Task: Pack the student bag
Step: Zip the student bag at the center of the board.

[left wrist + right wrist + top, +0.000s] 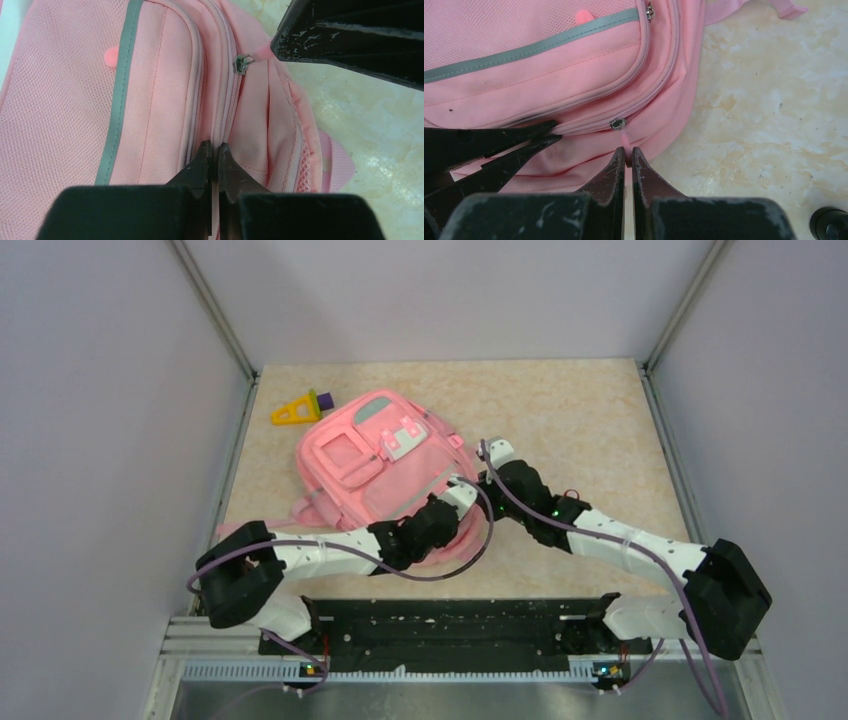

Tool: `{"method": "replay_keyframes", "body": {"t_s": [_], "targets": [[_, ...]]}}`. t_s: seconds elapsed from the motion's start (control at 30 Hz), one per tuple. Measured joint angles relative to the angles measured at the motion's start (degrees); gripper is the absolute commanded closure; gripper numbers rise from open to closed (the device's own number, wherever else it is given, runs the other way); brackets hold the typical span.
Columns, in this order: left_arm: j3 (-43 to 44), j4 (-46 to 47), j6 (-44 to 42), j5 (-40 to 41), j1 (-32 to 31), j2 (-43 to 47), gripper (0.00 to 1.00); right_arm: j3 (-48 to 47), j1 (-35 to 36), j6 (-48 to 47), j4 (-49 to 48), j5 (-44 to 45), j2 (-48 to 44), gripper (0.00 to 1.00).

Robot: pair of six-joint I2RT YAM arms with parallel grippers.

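The student bag [370,465] lies flat on the table, a pink backpack with grey-green stripes. My left gripper [450,510] is at its near right edge, shut on a fold of bag fabric along the zipper seam [214,147]. My right gripper [480,478] is just beyond it, shut on the pink zipper pull [625,150] below the metal slider [617,123]. The left wrist view shows the same slider [241,64] with the right gripper's fingers [350,35] holding the pull. In the right wrist view the left gripper's fingers [499,145] lie against the student bag [524,75].
A yellow triangular ruler [295,412] and a small purple object [325,398] lie on the table behind the bag's far left corner. Grey walls enclose the table on three sides. The beige tabletop [774,100] is bare to the right of the bag.
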State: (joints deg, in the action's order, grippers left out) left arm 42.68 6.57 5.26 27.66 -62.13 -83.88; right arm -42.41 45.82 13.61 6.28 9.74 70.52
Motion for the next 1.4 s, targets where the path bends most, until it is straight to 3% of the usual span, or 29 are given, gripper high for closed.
{"method": "replay_keyframes", "body": {"t_s": [0.2,0.67,0.93,1.1,1.27,1.3,1.4], "targets": [[-0.5,0.0,1.1,0.2,0.0,0.8,1.00,2.8,0.1,-0.1,-4.4,1.7,0.0,1.00],[-8.9,-2.8,9.5,-1.3,0.2,15.3,1.00,4.7,1.5,1.0,-10.6,11.9,1.9,1.00],[-14.5,-10.8,12.9,-1.1,0.2,30.4,1.00,0.8,1.7,-1.4,-14.3,12.5,7.0,1.00],[-15.3,-17.5,15.0,-1.2,0.2,34.7,1.00,-0.7,-0.3,-4.2,-17.0,15.1,9.8,1.00],[-15.5,-21.4,16.9,-1.3,0.2,38.7,1.00,-3.3,-0.7,-7.1,-18.9,11.7,12.9,1.00],[-15.5,-22.3,17.4,-1.2,0.2,39.6,1.00,-3.8,-0.7,-7.1,-18.8,10.4,13.1,0.96],[-15.7,-23.9,18.4,-1.0,0.2,41.8,1.00,-3.8,-1.2,-4.0,-18.3,6.1,12.6,0.68]]}}
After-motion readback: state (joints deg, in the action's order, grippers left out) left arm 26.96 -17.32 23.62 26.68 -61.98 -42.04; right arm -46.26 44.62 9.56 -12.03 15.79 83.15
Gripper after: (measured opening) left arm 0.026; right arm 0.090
